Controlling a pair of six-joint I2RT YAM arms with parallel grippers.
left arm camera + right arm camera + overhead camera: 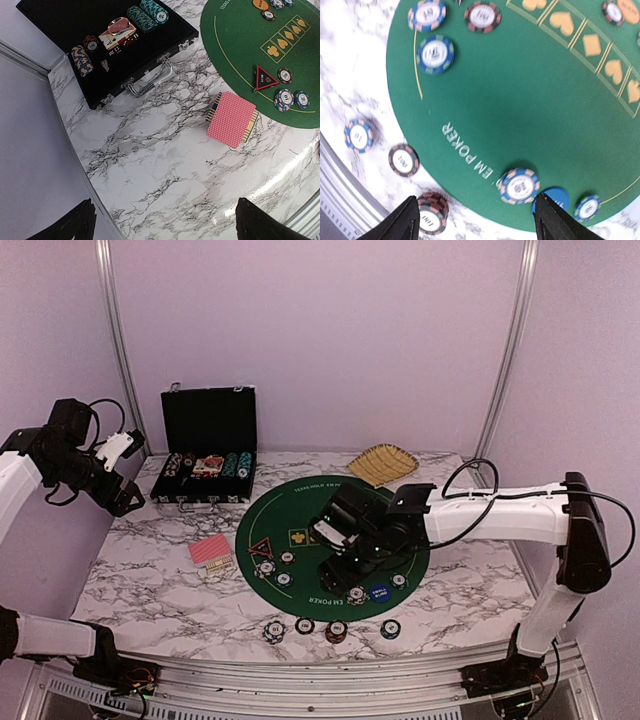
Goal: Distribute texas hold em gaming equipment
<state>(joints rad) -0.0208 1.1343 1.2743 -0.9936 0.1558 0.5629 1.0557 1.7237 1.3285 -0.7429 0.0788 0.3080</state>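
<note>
A blue-and-pink chip (519, 185) is lying at the near edge of the green mat (520, 100), just inside one finger of the right gripper (476, 197). A blue button (554, 199) is sitting beside it, partly tucked behind that same finger. A dark red chip stack (431, 212) is resting on the marble table (350, 75), just beside the other finger. The right jaws are standing spread apart and gripping nothing, with the mat's edge and its white lettering showing in the gap between them. Two loose chips (358, 135) are lying on the marble off the mat's rim. Three more chips (435, 53) are sitting farther up the mat near its yellow line, and an orange button (630, 7) is peeking in at the far corner.

A pile of pink-backed cards (231, 119) is lying on the marble just outside the mat, well apart from the left gripper (165, 202). The left jaws are also hanging wide open and empty, high over bare marble. A black-and-red triangle marker (264, 77) is sitting on the mat's edge near the cards, with a few striped chips (283, 99) clustered just beside it.

Beyond the cards, an open black case (150, 55) is holding rows of chips. In the overhead view a tan basket (383, 465) is sitting at the mat's far side.
</note>
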